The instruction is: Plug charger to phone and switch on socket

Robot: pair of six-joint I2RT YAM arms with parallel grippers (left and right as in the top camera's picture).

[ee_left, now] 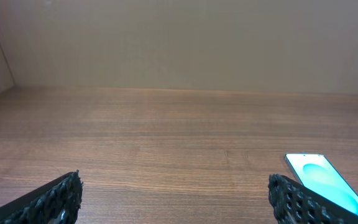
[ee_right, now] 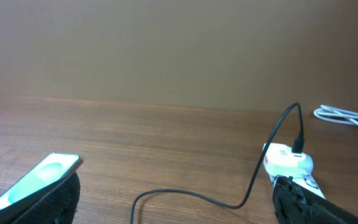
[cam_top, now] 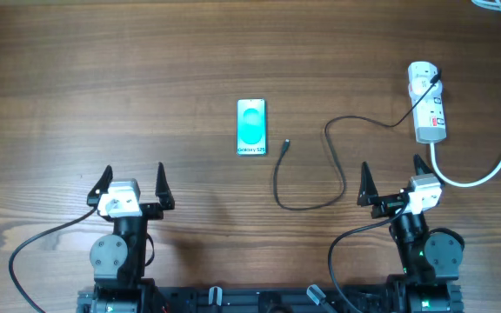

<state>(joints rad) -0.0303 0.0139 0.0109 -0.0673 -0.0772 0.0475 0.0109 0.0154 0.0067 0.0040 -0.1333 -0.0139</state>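
The charger lies on the table, its small connector tip just right of the phone and not touching it. From the tip we follow the thin black cable toward the near edge, round a loop, then far and right to the socket, where its black plug sits in the far end. The phone lies flat near the middle with its cyan screen up and the white band at its near end. A thick white cable leaves the socket's near end and curves away right. The left pincer and right pincer hover at the near edge, each spread apart and empty.
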